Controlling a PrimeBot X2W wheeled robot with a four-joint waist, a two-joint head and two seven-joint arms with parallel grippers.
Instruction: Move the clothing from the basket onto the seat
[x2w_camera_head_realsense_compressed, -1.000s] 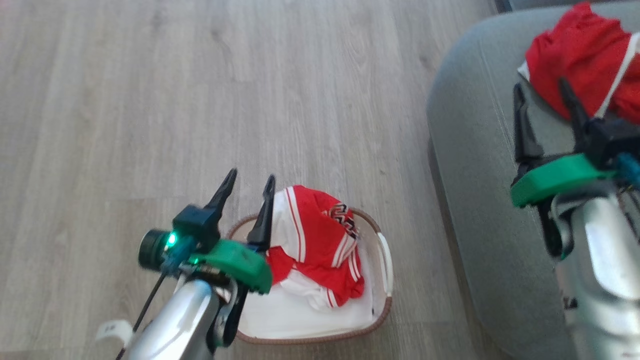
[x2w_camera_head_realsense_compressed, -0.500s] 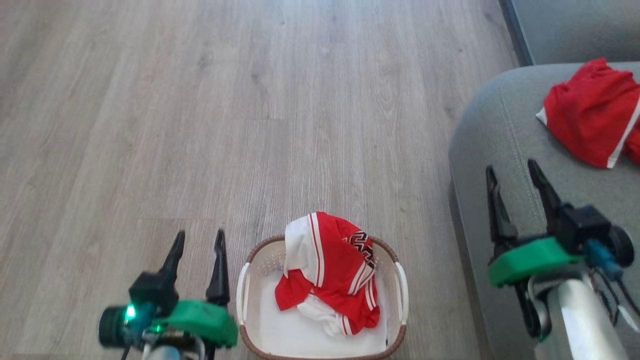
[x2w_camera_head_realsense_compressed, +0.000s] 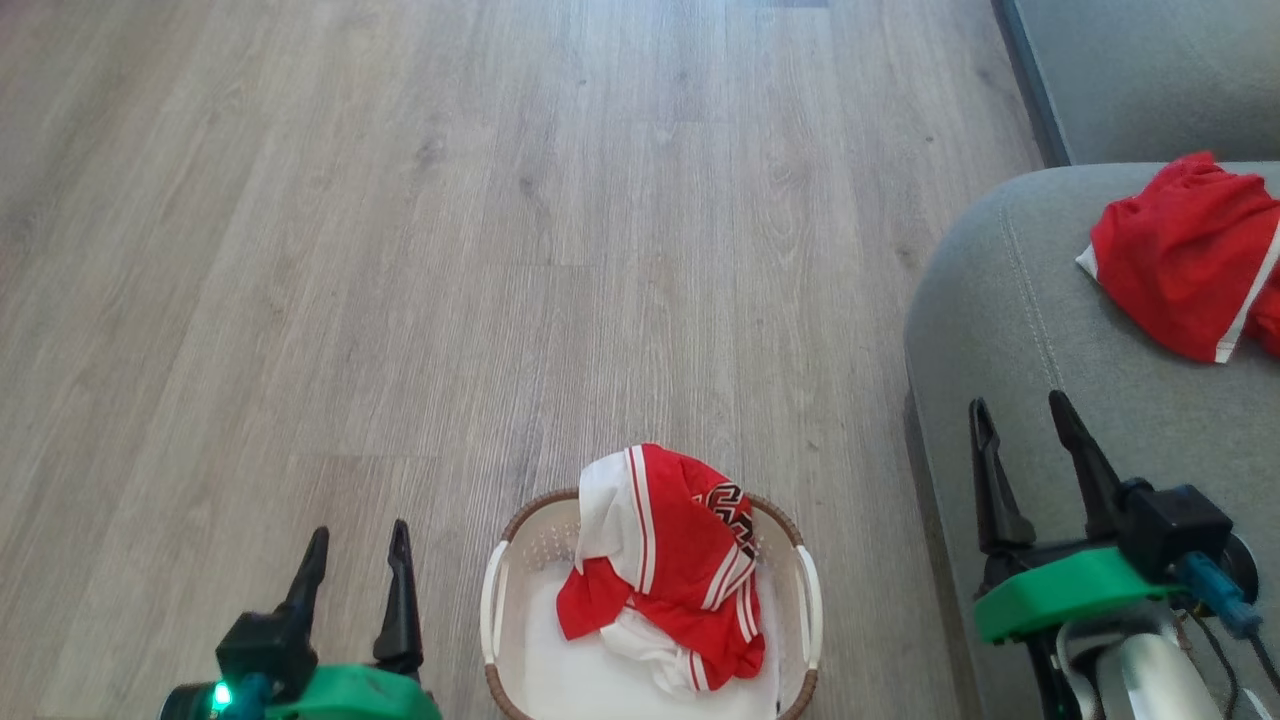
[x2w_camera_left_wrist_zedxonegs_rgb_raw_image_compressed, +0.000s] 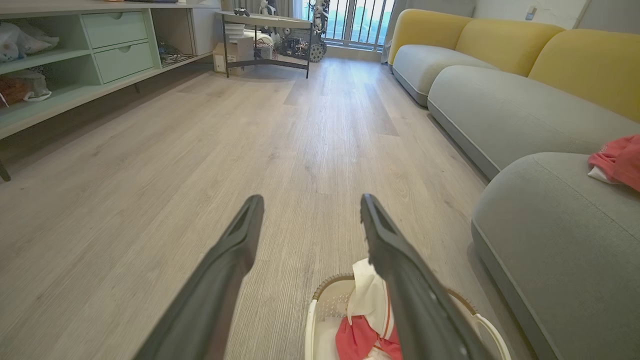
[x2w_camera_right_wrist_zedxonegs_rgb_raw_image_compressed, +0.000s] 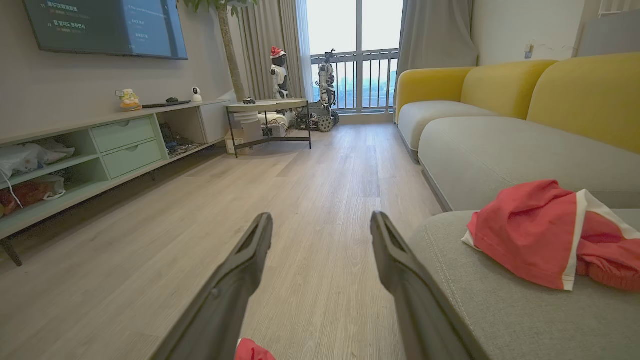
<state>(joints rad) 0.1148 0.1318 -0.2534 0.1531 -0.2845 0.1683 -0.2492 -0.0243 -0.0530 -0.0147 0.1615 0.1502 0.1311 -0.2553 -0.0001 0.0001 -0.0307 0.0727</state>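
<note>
Head view: my right claw (x2w_camera_head_realsense_compressed: 1018, 402), pulled back from the red garment (x2w_camera_head_realsense_compressed: 1180, 250) left on the seat (x2w_camera_head_realsense_compressed: 1000, 330), hangs wide and empty like my left claw (x2w_camera_head_realsense_compressed: 360, 527); more clothing (x2w_camera_head_realsense_compressed: 670, 560) remains in the basket (x2w_camera_head_realsense_compressed: 492, 610).

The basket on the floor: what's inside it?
A crumpled red garment with white stripes and a black-red emblem lies in the basket. Anything under that heap is covered; the white below may be cloth or the basket's bottom.
</note>
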